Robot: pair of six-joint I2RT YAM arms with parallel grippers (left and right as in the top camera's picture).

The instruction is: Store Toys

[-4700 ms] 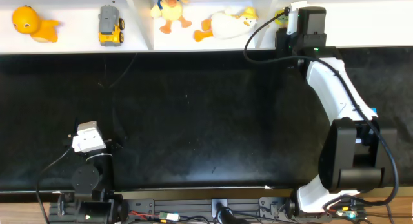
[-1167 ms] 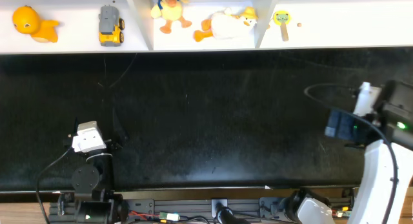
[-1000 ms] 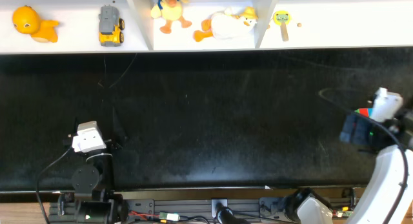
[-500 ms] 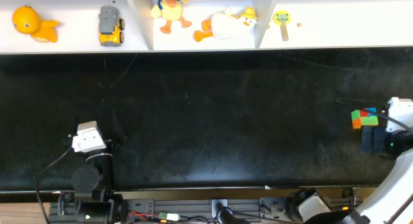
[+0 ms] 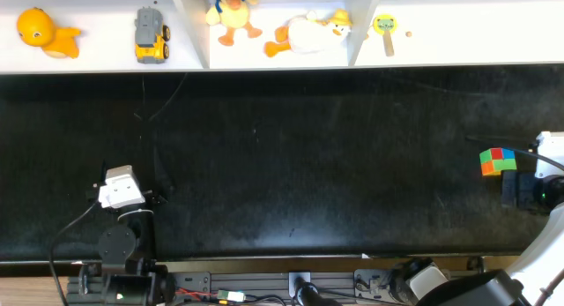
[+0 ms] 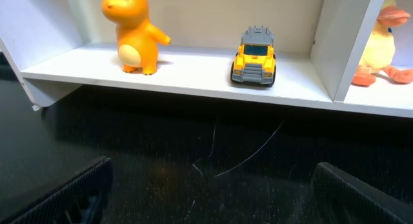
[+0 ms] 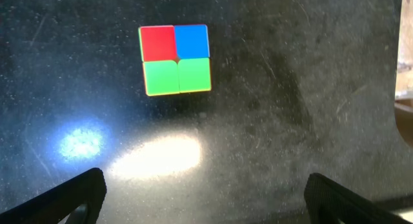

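A small colour cube (image 5: pixel 498 160) with red, blue and green tiles (image 7: pixel 175 59) lies on the black table near its right edge. My right gripper (image 7: pixel 203 208) hangs open over the mat just beside the cube, apart from it and holding nothing. The white shelf (image 5: pixel 282 59) along the back holds an orange figure (image 5: pixel 46 31), a yellow truck (image 5: pixel 151 34), a duck plush (image 5: pixel 232 13), a white goose plush (image 5: pixel 308 33) and a small green toy (image 5: pixel 385 28). My left gripper (image 6: pixel 206 208) rests open at the front left, facing the orange figure (image 6: pixel 134 31) and the truck (image 6: pixel 256 56).
White dividers (image 6: pixel 329 43) split the shelf into compartments; the one at the far right has bare room (image 5: pixel 476 28) beside the green toy. The black mat (image 5: pixel 282 165) stretches between both arms. The left arm's base (image 5: pixel 119 244) stands at the front left.
The right arm has pulled back from the shelf's right compartment to the table's right edge, leaving the green toy there. The colour cube has come into sight. The left arm has not moved.
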